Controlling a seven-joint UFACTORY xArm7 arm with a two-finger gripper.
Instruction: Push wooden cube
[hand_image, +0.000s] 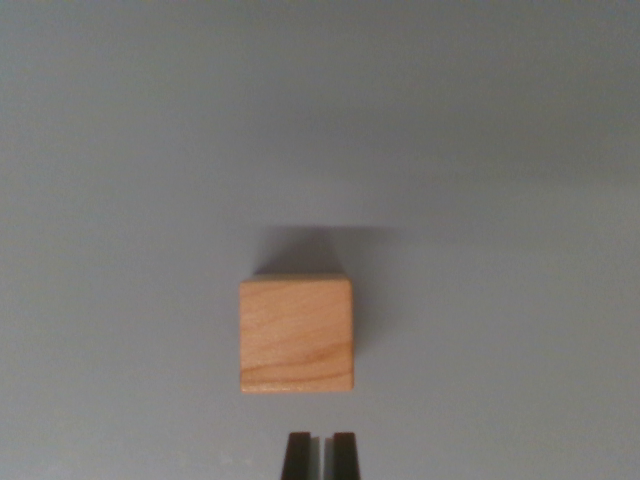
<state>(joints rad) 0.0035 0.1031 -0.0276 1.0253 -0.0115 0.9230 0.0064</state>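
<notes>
End effector (321, 455) sitting nearly clenched, empty, just short of the wooden cube (297, 334).
It is lining up slightly right of centre; pushing there risks spinning the cube across the table (110, 180).

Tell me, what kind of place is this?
Probably a lab test bench: a plain grey surface, one wooden cube, and a robot gripper with its tips nearly together just below it.

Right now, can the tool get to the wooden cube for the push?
Probably yes. The tool, fingers nearly closed, sits just short of the wooden cube and roughly in line with it. Only bare grey surface lies between them; nothing blocks the way.
</notes>
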